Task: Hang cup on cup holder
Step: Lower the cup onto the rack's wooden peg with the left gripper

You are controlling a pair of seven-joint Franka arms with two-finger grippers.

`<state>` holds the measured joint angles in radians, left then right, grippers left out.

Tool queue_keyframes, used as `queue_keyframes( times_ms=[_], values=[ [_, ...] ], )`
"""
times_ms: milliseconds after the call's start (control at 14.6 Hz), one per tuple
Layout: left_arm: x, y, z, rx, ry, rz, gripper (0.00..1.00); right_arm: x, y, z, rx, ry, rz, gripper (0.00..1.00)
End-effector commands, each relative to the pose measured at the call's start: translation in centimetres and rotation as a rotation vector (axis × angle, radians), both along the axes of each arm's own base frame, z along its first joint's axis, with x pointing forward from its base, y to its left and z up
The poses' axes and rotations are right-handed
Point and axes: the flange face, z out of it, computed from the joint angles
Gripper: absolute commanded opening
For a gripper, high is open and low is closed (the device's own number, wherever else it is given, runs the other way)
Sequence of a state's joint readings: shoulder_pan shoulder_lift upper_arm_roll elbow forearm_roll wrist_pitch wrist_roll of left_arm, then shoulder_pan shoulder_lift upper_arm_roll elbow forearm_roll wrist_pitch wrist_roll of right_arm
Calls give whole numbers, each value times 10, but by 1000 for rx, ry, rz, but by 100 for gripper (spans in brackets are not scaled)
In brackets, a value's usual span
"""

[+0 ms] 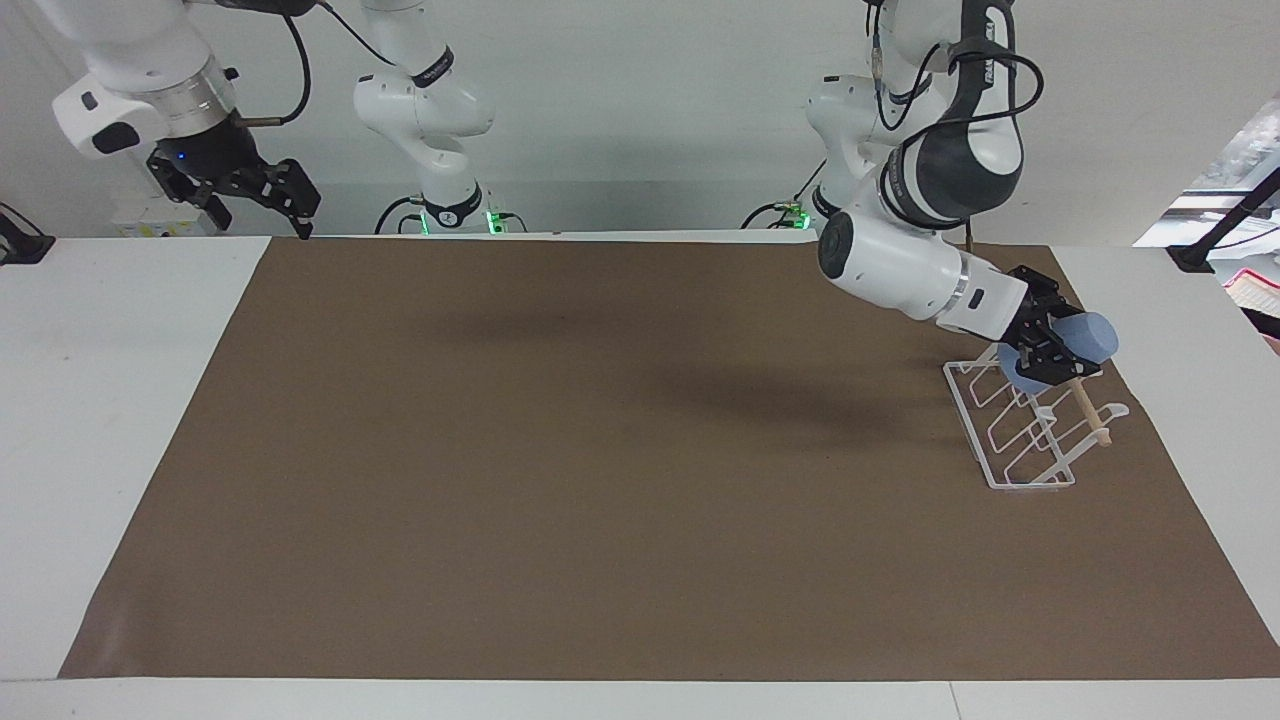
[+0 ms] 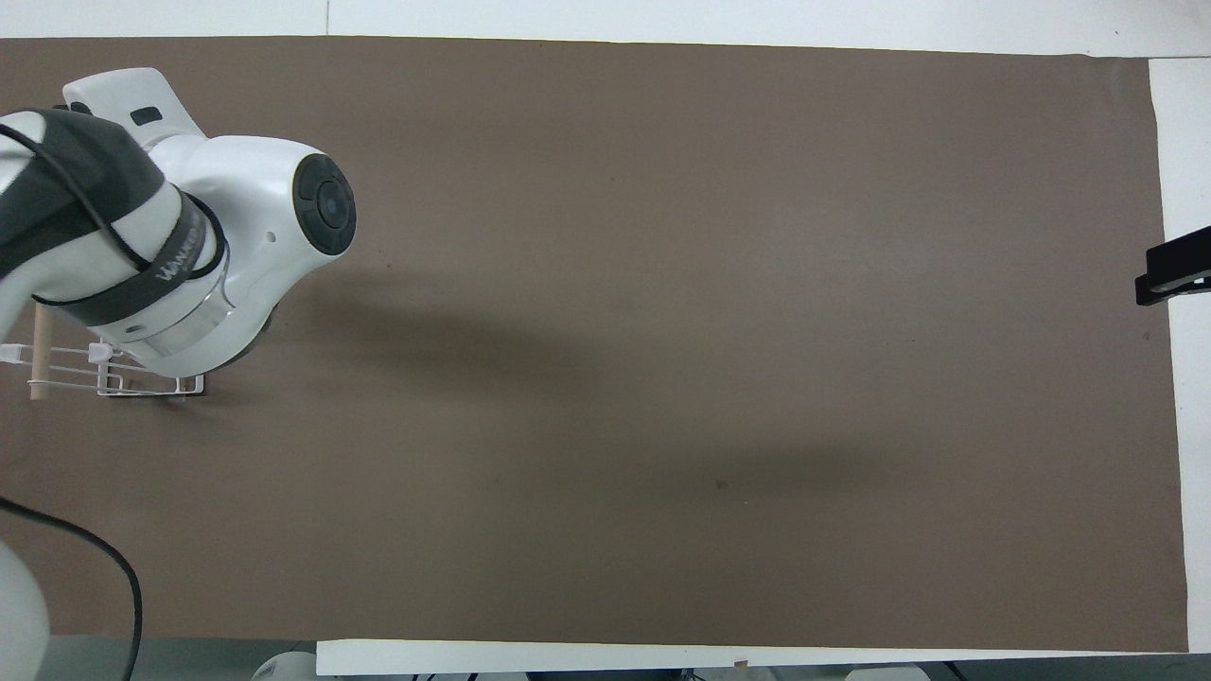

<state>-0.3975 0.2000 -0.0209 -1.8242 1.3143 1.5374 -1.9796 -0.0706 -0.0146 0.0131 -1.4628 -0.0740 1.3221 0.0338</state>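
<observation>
The light blue cup [image 1: 1094,335] is tilted on its side in my left gripper [image 1: 1058,358], which is shut on it. The cup is over the wooden dowel of the white wire cup holder [image 1: 1030,485], at the holder's end farther from the robots. I cannot tell whether the cup touches a prong. In the overhead view the left arm hides the cup, and only a corner of the cup holder [image 2: 114,380] shows. My right gripper [image 1: 245,195] is open and empty, raised over the table's edge at the right arm's end; its tip shows in the overhead view [image 2: 1173,272].
A brown mat [image 1: 600,450] covers most of the white table [image 1: 120,400]. The cup holder stands on the mat near the left arm's end.
</observation>
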Motion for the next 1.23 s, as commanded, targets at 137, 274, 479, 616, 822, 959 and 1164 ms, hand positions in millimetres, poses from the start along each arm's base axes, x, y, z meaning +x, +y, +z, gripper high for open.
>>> queue_keyframes(
  times_ms=[137,274,479,616,822,959,1164],
  values=[
    [14,6,-79,227,-116,51,0,7,9,-16,-4,43,45,99],
    [12,9,-93,236,-139,56,0,6,5,-16,28,42,61,99],
    [7,15,-110,244,-131,59,0,6,2,-16,33,43,70,99],
    [7,23,-124,249,-140,68,0,6,3,-16,33,45,72,99],
    [10,27,-143,254,-145,54,6,4,4,-16,36,53,73,99],
    [19,35,-149,203,-125,29,77,4,6,-18,48,59,74,99],
    [26,59,-148,201,-126,70,100,4,7,-18,66,54,73,99]
  ],
)
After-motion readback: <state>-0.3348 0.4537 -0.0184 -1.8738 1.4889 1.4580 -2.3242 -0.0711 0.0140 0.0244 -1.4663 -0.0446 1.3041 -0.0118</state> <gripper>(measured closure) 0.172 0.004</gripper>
